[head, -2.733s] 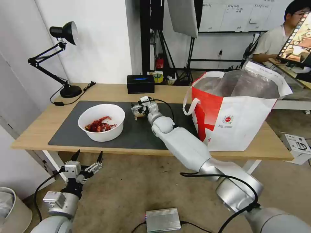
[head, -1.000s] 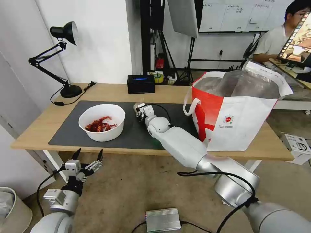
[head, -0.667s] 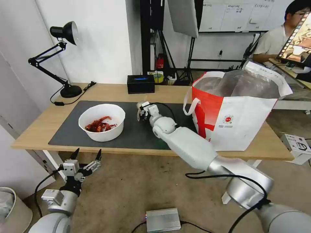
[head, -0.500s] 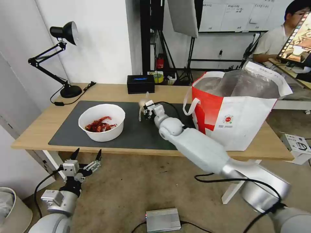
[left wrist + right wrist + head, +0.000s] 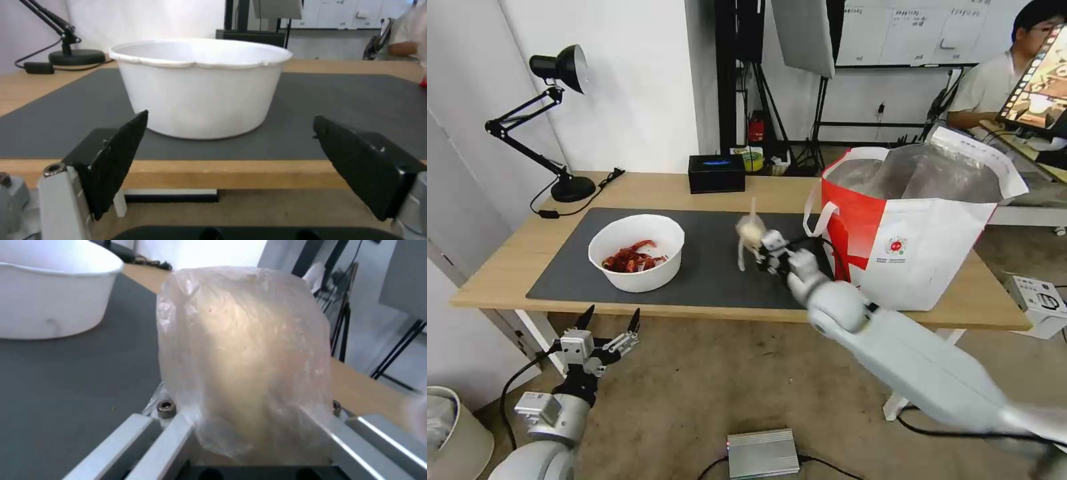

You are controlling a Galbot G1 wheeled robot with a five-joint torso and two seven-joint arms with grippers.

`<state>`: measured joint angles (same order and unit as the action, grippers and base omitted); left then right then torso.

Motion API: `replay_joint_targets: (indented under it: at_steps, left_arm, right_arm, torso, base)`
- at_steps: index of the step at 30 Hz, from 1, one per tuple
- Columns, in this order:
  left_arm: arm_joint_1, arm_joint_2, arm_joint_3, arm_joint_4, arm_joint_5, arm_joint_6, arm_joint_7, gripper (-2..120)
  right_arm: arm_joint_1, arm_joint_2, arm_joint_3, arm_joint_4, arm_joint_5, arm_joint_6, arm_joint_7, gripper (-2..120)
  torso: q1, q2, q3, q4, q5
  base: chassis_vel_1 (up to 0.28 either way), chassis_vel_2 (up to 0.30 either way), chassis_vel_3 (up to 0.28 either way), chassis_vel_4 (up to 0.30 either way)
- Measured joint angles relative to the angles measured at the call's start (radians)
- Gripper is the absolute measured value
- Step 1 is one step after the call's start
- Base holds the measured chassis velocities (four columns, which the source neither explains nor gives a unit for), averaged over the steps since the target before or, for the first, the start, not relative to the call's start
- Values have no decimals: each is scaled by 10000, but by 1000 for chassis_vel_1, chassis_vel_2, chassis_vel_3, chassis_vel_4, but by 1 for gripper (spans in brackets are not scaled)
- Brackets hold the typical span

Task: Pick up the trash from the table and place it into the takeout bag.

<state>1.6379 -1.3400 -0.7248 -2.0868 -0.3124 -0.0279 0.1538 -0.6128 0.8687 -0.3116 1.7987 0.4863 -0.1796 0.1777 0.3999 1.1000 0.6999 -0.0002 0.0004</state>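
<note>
My right gripper (image 5: 762, 247) is shut on the small knotted clear bag (image 5: 751, 233) with a pale lump inside, holding it above the dark grey mat (image 5: 707, 273) just left of the takeout bag (image 5: 917, 247). In the right wrist view the clear bag (image 5: 245, 356) bulges out between the fingers (image 5: 146, 443). The white bowl (image 5: 636, 252) with red crayfish shells sits on the mat's left part. My left gripper (image 5: 606, 327) is held open just in front of the table's (image 5: 647, 190) front edge, level with the bowl (image 5: 200, 86) in the left wrist view.
A black desk lamp (image 5: 554, 120) stands at the table's back left and a black box (image 5: 716, 173) at the back middle. The takeout bag's mouth is open, with a white handle (image 5: 817, 217) hanging on its left side. A silver box (image 5: 762, 452) lies on the floor.
My right gripper has lifted the clear bag off the mat and carried it to the right and nearer, closer to the takeout bag. The left arm has stayed put.
</note>
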Motion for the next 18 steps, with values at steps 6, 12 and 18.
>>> replay_joint_targets:
  at_steps: [6,12,18]
  left_arm:
    - [-68,-115,71,-24,68,31,-6,100]
    - [-78,-159,143,-118,123,67,-39,100]
    - [11,-165,125,-230,176,75,-49,100]
  right_arm:
    - [-1390,-910,970,1084,-210,511,-245,7]
    - [-3648,-1262,2592,2137,-882,1008,-439,7]
    - [-5282,-948,3630,2582,-1638,1810,-914,7]
  torso:
    - [0,1,0,2,-5]
    - [0,1,0,2,-2]
    - [0,1,0,1,-2]
  base:
    - [0,0,0,0]
    - [0,0,0,0]
    - [0,0,0,0]
